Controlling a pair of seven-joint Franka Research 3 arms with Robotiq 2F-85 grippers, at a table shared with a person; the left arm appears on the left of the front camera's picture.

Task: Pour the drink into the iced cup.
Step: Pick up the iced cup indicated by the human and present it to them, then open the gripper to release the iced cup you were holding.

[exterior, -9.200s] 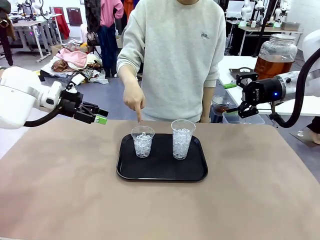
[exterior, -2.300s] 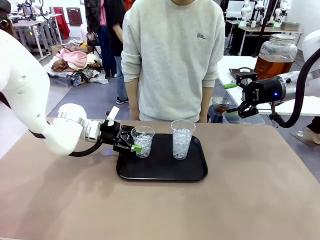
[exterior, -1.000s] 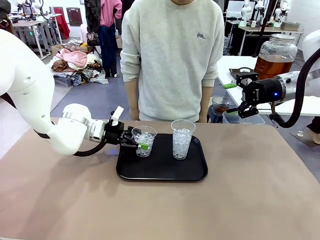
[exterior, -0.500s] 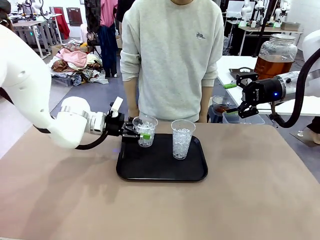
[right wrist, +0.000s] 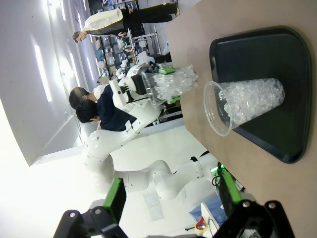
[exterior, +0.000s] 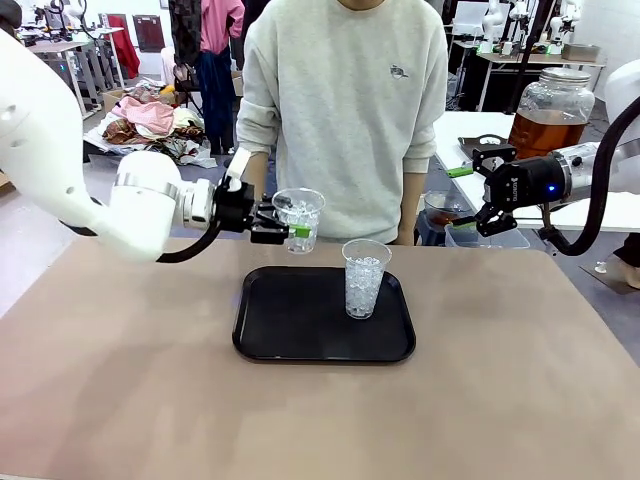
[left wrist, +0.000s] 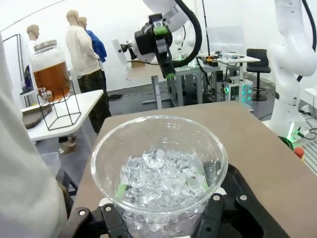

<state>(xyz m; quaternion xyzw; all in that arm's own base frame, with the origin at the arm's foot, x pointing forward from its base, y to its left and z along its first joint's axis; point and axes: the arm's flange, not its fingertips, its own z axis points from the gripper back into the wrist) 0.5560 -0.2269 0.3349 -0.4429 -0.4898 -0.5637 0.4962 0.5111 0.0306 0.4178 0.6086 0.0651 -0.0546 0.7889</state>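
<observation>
Iced cup (exterior: 298,218): clear plastic, mostly full of crushed ice, upright, held aloft in the left pincer (exterior: 292,231). Drink (exterior: 543,134): translucent amber-brown, fills the lower part of a round clear jar (exterior: 556,95) with a silver lid, far right, well apart from the cup.

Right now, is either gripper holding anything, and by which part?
The left gripper holds an iced cup by its lower side wall; the right gripper is open and empty.
</observation>
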